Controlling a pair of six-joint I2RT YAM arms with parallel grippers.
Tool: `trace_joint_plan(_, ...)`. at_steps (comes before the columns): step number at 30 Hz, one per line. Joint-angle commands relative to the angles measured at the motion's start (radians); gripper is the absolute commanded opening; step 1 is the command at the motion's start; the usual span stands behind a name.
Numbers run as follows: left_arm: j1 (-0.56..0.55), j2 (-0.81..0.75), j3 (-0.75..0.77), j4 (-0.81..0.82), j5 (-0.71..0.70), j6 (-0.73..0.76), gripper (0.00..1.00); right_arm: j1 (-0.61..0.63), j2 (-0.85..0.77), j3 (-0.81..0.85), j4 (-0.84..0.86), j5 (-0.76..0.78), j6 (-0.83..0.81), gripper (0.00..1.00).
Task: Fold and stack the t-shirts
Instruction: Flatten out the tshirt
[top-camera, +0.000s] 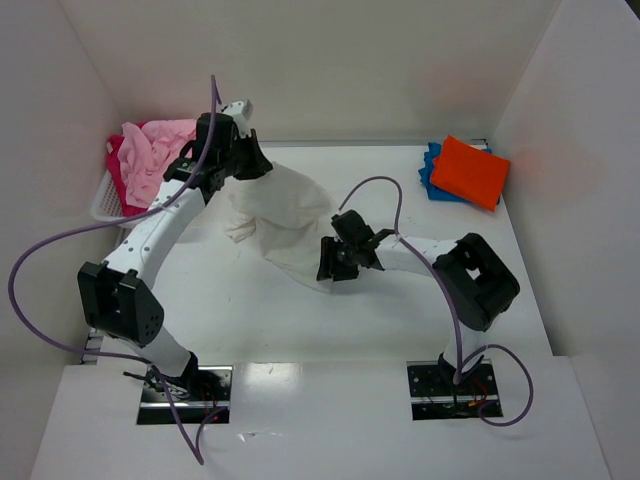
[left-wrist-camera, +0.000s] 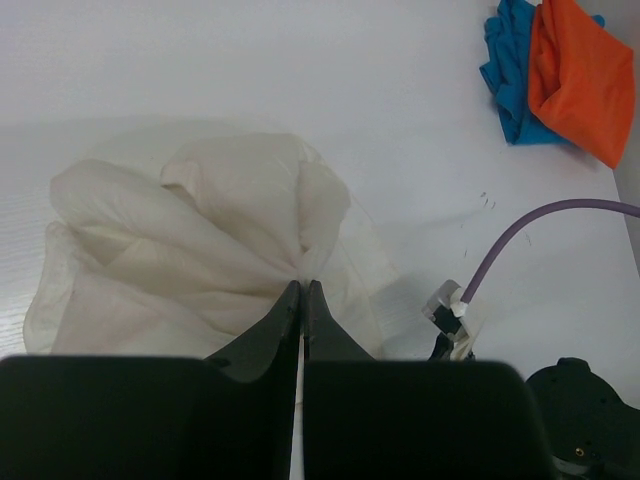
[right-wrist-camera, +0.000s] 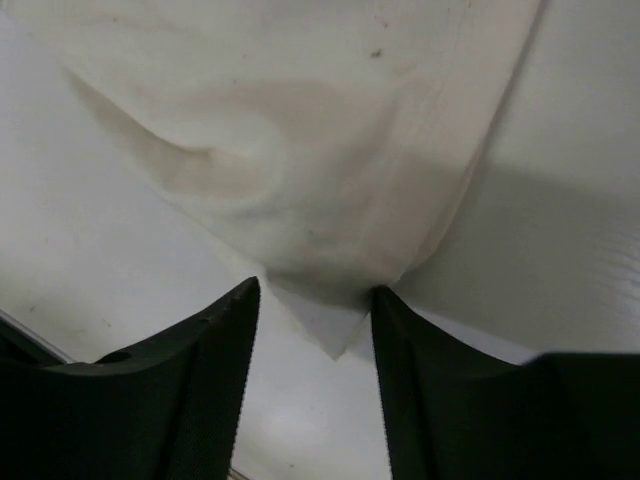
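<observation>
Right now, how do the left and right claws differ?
The left claw is shut, pinching the cream-white t-shirt; the right claw is open, the shirt's corner lying loose in its gap. The left claw is at the shirt's far end, the right claw at its near end. Both work on the same shirt.

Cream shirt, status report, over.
Left hand shut on cream shirt. Right hand open astride its near corner. Shirt bunched, unfolded. Orange shirt on blue shirt, far right, clear of work.

Overhead/close wrist cams, common cream tee (top-camera: 288, 218)
</observation>
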Motion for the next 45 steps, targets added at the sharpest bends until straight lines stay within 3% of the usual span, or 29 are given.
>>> trace_joint_plan(1, 0.017, -0.054, -0.003, 0.066, 0.039, -0.017, 0.0, 0.013, 0.044, 0.045, -0.01, 0.026, -0.004, 0.45)
trace_joint_plan(3, 0.02, -0.054, -0.003, 0.066, 0.039, -0.017, 0.0, 0.013, 0.044, 0.048, -0.016, 0.029, -0.004, 0.22)
trace_joint_plan(6, 0.031, -0.054, -0.012, 0.066, 0.039, -0.017, 0.0, 0.013, 0.027, 0.063, -0.043, 0.071, -0.004, 0.0)
trace_joint_plan(12, 0.082, -0.054, -0.01, 0.046, 0.039, 0.003, 0.0, -0.034, -0.125, 0.241, -0.19, 0.187, -0.06, 0.0)
trace_joint_plan(17, 0.147, -0.05, 0.072, 0.019, 0.039, 0.032, 0.01, -0.306, -0.269, 0.576, -0.263, 0.142, -0.15, 0.0)
trace_joint_plan(21, 0.176, -0.026, 0.126, 0.011, 0.039, 0.052, 0.03, -0.43, -0.259, 0.84, -0.318, 0.132, -0.227, 0.0)
trace_joint_plan(27, 0.206, 0.022, 0.238, -0.011, 0.026, 0.081, 0.0, -0.47, -0.246, 1.065, -0.332, 0.171, -0.278, 0.0)
trace_joint_plan(35, 0.283, 0.075, 0.355, -0.05, 0.078, 0.084, 0.0, -0.49, -0.274, 1.159, -0.327, 0.256, -0.316, 0.0)
trace_joint_plan(45, 0.288, 0.103, 0.366, -0.073, 0.207, 0.093, 0.0, -0.49, -0.309, 1.117, -0.303, 0.238, -0.325, 0.0)
